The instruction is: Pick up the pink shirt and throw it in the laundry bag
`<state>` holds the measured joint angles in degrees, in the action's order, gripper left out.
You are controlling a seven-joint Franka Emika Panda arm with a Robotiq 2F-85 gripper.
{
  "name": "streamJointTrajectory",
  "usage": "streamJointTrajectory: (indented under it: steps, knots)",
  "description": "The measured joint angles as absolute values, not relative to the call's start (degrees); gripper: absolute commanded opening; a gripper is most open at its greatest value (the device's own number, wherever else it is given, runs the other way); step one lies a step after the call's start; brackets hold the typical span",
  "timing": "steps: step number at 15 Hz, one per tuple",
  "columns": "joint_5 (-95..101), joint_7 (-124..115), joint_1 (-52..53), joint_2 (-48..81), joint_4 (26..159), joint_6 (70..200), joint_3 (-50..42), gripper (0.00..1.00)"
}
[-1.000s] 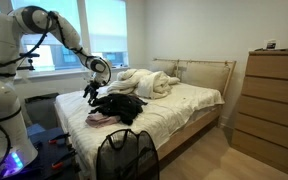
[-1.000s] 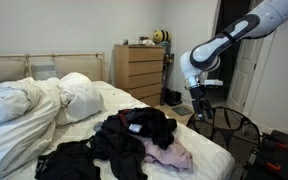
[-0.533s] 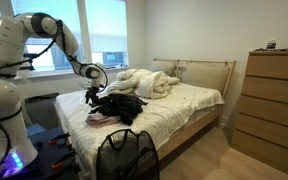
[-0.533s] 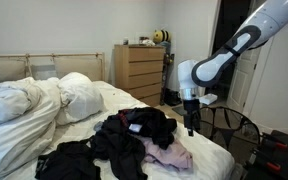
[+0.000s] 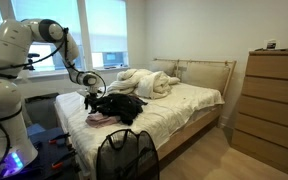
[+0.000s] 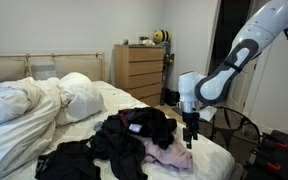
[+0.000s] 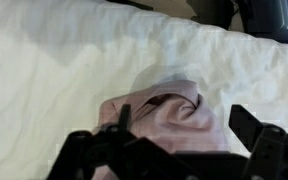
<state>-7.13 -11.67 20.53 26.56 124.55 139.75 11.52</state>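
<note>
The pink shirt point(image 7: 169, 118) lies crumpled on the white bedsheet, partly under a pile of black clothes point(image 6: 134, 130). It shows in both exterior views point(image 5: 101, 118) point(image 6: 172, 157) at the foot end of the bed. My gripper point(image 7: 189, 128) is open, its fingers spread to either side of the shirt, just above it. In the exterior views the gripper point(image 6: 188, 138) point(image 5: 89, 98) hangs a little above the shirt's edge. The laundry bag point(image 5: 126, 153) is a black mesh hamper on the floor at the foot of the bed.
A bed point(image 5: 189, 100) with a rumpled white duvet and pillows point(image 6: 44, 100). More dark clothes point(image 6: 69, 160) lie near the bed's front edge. A wooden dresser point(image 5: 274, 95) stands by the wall. A black wire frame point(image 6: 229, 125) stands beside the bed.
The arm has swung down and inward, bringing the gripper from higher up to just over the pink shirt. The clothes have not moved.
</note>
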Motion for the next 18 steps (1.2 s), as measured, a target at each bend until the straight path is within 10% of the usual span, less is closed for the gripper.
streamJointTrajectory:
  steps: [18]
  knots:
    - [14.93,-10.18,27.26,42.87,114.65,143.77,8.42,1.0]
